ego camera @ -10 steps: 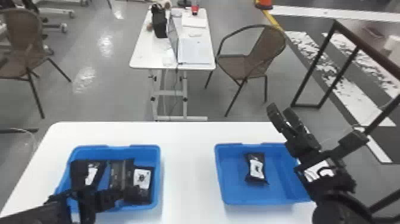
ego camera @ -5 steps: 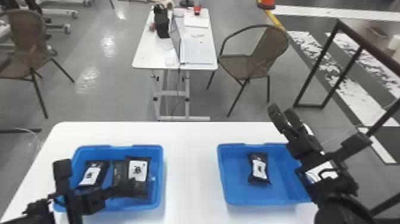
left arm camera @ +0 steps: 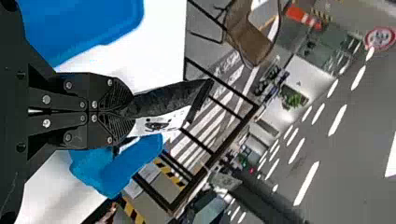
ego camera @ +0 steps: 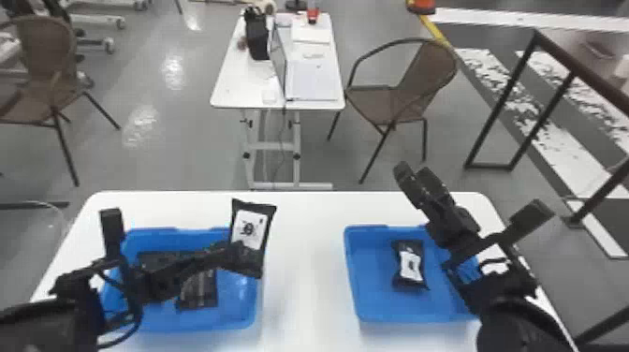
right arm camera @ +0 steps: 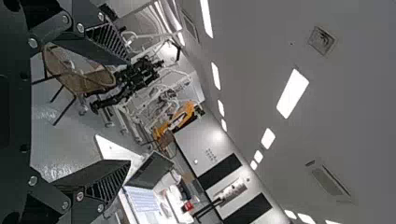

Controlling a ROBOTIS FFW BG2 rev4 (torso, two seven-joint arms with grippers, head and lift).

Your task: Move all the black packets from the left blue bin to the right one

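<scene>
Desk (ego camera: 234,91): white, ahead of you on the floor beyond the near table.
Laptop (ego camera: 311,84): on that desk, lid up.
Bag (ego camera: 257,35): black, to the left of the laptop as you look.
Cup-like item (ego camera: 312,14): red, toward the desk's far edge.
Chairs: you have a brown chair (ego camera: 374,100) just right of the desk and another brown chair (ego camera: 47,51) well off to your left.
Frame (ego camera: 505,105): dark bars, standing on your right.
Cone (ego camera: 421,6): orange, at the far end of the yellow line (ego camera: 435,32).
Ceiling light (right arm camera: 293,93): lit, in your right wrist view.
</scene>
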